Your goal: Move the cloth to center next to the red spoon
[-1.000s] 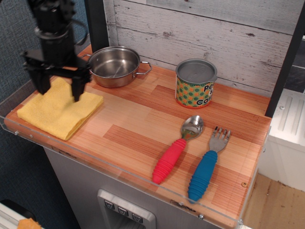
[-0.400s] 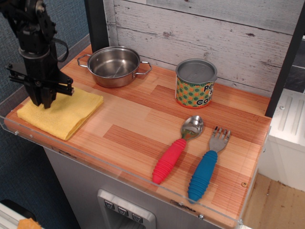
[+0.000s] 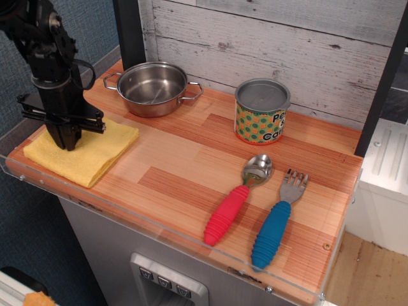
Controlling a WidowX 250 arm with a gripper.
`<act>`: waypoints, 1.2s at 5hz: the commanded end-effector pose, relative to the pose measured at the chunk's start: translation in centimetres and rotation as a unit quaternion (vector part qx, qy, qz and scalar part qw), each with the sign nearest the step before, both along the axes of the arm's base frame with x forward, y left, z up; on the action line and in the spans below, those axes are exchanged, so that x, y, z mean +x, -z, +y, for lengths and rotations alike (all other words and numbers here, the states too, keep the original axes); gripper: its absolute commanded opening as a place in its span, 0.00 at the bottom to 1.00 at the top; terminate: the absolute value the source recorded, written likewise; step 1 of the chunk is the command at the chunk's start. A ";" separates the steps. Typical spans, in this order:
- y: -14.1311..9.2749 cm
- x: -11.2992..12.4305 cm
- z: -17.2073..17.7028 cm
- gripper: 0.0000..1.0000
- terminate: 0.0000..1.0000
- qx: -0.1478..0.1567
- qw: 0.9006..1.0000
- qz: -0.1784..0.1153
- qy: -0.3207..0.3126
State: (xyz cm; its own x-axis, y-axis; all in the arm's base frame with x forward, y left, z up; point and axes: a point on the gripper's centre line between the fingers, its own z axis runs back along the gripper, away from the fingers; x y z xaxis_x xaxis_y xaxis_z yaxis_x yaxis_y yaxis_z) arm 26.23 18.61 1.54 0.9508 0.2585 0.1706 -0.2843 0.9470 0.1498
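Observation:
The yellow cloth (image 3: 97, 155) lies folded at the left end of the wooden counter, mostly flat. My gripper (image 3: 67, 143) points straight down onto the cloth's middle-left part, with its fingers drawn together and pressing on the fabric. The red spoon (image 3: 232, 205) lies at the centre-right near the front edge, with its metal bowl pointing to the back. It is well to the right of the cloth and apart from it.
A steel pot (image 3: 153, 88) stands behind the cloth at the back left. A patterned tin can (image 3: 261, 112) stands at the back centre. A blue-handled fork (image 3: 276, 224) lies right of the spoon. A clear plastic lip (image 3: 159, 224) runs along the counter's front edge.
The gripper was open above the cloth a second ago. It has since come down and shut its fingers on top of the cloth, then shifted slightly right. The cloth has barely moved.

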 end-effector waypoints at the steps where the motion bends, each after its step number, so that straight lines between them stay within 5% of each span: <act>1: -0.5 0.5 -1.8 0.00 0.00 -0.003 1.000 -0.004 0.023; 6: -0.9 1.2 -9.7 0.00 0.00 -0.019 1.000 -0.006 0.008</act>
